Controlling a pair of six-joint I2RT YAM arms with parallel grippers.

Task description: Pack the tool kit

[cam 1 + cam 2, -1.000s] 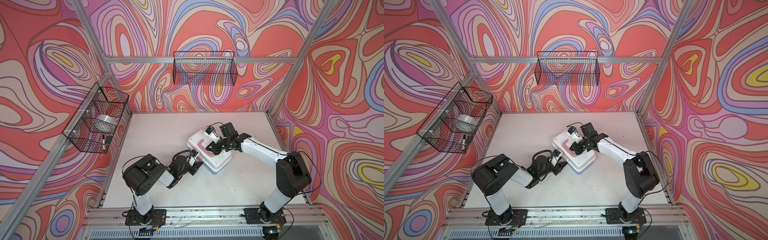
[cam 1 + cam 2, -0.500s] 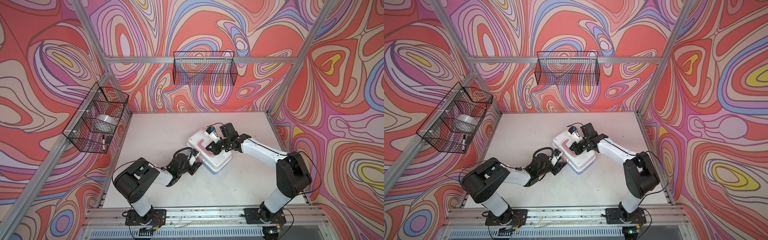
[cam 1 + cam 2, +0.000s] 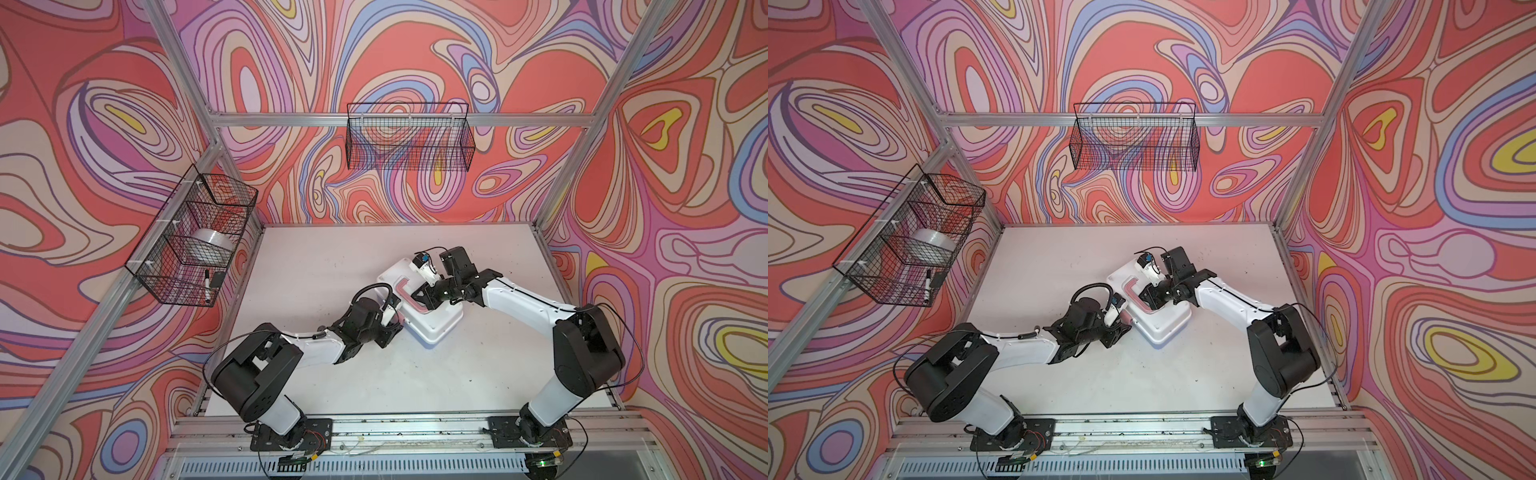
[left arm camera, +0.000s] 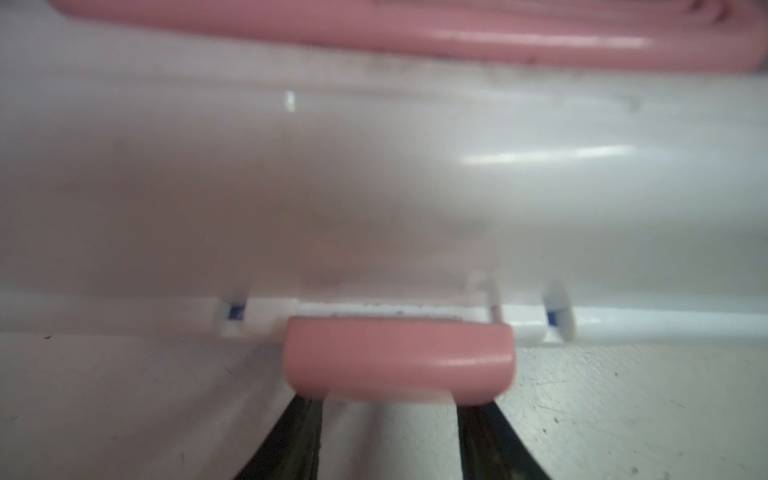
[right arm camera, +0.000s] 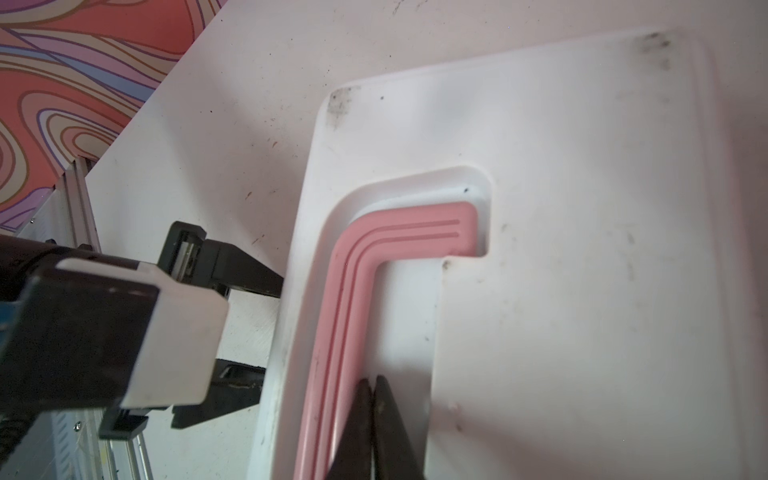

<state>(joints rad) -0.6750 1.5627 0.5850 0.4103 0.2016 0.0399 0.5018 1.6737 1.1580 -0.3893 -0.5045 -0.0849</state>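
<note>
The shut toolbox [image 3: 432,320] lies dead ahead of the left gripper [image 5: 272,336], whose part-open fingers bracket its pink latch [image 4: 399,361], perhaps touching, while the right gripper [image 5: 374,415], clenched empty, rests beside the handle [image 5: 353,316].

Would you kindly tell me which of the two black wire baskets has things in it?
The left-wall basket: it holds a white roll and a marker, while the back-wall basket shows nothing inside.

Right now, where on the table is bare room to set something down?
Bare table along the back wall and, wider, between toolbox and the arm bases. Crowded mid-table, where left claw and right claw meet the toolbox.
</note>
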